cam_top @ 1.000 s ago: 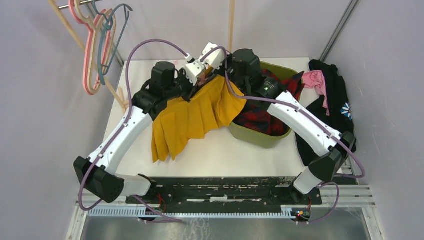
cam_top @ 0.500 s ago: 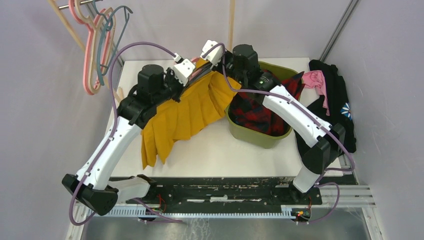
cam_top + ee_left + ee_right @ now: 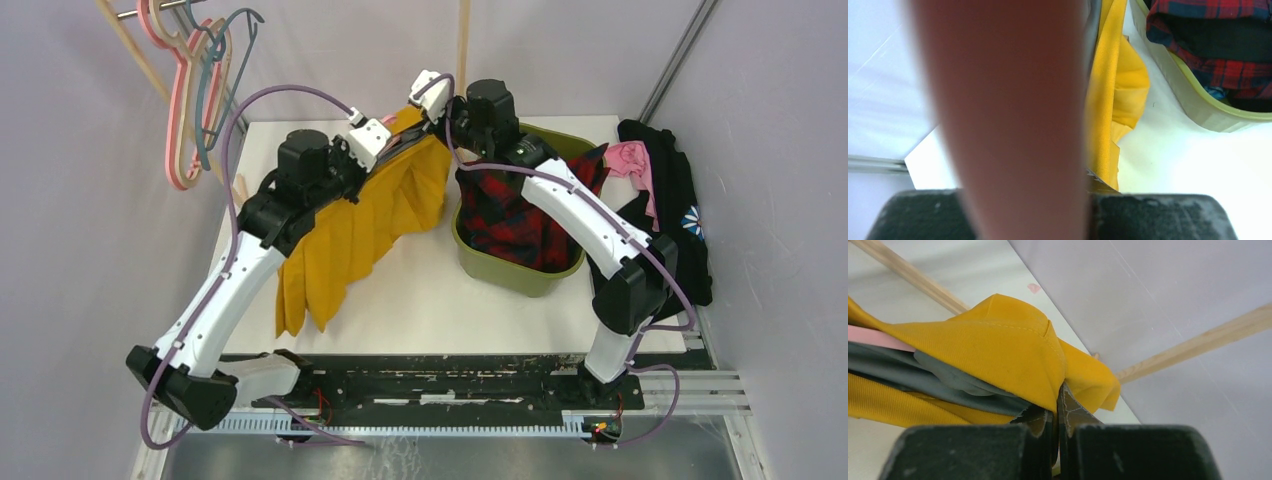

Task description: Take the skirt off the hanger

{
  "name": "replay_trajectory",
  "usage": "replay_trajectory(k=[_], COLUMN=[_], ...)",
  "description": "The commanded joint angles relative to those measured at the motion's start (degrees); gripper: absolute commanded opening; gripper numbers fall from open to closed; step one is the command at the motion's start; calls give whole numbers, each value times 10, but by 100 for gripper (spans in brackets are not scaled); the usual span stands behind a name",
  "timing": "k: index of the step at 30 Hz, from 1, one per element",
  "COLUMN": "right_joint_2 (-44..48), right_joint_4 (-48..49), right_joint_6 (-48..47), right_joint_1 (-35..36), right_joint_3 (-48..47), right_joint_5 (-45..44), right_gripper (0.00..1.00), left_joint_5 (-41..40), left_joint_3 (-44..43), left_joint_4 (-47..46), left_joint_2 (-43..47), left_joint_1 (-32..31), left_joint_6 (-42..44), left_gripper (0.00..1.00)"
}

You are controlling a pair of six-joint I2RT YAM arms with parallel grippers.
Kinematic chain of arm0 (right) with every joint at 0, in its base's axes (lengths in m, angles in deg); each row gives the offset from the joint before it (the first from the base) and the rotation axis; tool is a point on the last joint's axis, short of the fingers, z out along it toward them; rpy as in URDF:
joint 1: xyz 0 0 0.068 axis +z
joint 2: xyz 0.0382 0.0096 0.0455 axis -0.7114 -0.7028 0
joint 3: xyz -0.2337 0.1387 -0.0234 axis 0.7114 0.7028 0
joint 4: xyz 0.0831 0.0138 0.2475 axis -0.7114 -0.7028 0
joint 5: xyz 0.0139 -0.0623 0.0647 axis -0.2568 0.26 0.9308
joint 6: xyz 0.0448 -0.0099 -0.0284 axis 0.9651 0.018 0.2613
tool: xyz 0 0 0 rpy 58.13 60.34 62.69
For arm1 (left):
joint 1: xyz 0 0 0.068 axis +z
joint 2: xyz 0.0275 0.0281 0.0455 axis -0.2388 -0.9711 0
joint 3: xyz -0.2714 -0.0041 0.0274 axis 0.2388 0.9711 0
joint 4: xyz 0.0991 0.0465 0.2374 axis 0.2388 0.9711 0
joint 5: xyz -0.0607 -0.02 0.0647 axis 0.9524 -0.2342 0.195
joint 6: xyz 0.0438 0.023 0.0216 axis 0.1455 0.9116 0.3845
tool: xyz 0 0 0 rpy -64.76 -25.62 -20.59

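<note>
Skirt (image 3: 350, 240) hangs over left part of table; right tool (image 3: 1058, 407) pinches it, left tool (image 3: 393, 140) clamps hanger (image 3: 1013, 100).

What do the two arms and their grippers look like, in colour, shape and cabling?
Both the left arm and the right arm have smooth white links between bulky black joints. A purple cable loops along each. The left gripper and right gripper have angular white housings with dark fingers. A small green light glows on the right arm.
</note>
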Motion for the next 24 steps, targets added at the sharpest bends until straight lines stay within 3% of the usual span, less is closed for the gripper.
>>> replay_trajectory(k=[1,7,12,19,24], right_joint_2=[27,71,96,127,133], right_joint_4=[20,13,22,7,4], right_joint_6=[8,151,194,176,187], right_joint_1=[-90,-23,37,39,39], right_joint_3=[-34,-12,14,71,82], right_joint_5=[-168,-70,-8,-4,2], right_gripper=[1,1,1,1,1], left_joint_5=[3,12,54,140,132], left_joint_3=[-52,-184,-285,-296,-304], left_joint_4=[-11,-130,-184,-239,-282], left_joint_2=[-23,-162,-244,-258,-260], left_joint_1=[18,23,31,35,36], left_joint_6=[34,18,-31,-129,-178], left_gripper=[3,3,3,3,3])
